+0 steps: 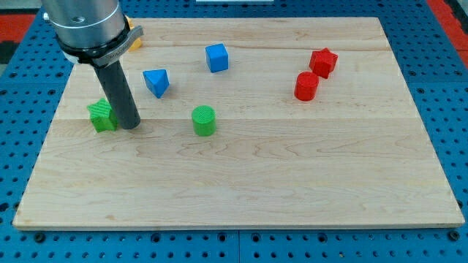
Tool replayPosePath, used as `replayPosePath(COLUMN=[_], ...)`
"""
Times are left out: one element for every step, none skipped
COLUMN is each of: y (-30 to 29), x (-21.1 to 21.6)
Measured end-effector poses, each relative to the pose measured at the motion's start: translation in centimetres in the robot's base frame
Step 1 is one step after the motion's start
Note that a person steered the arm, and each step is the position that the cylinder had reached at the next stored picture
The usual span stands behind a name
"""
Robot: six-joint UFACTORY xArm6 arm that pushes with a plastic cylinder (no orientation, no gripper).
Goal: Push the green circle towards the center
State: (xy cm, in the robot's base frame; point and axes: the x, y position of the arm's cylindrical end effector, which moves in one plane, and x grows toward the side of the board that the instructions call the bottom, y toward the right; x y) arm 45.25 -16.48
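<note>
Pale wooden boards make up the surface [241,183], which rests on a blue pegboard. On it, the green circle [204,120] stands left of the middle, nearer the top edge than the bottom. My tip [130,126] sits well to its left, touching the right side of a green star-like block [102,115] near the left edge. No fingers exist on this rod, so nothing is held. A blue triangle [156,82] and blue cube [216,57] lie toward the top edge; a red cylinder [306,86] and red star-like block [322,62] sit toward the top-right corner. An orange block [134,39] peeks out behind the arm.
</note>
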Motion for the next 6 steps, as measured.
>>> replayPosePath(y=[0.2,4.2,9.3,13.4,16.6,16.8], x=[0.0,0.6,0.9,1.9,2.1,2.9])
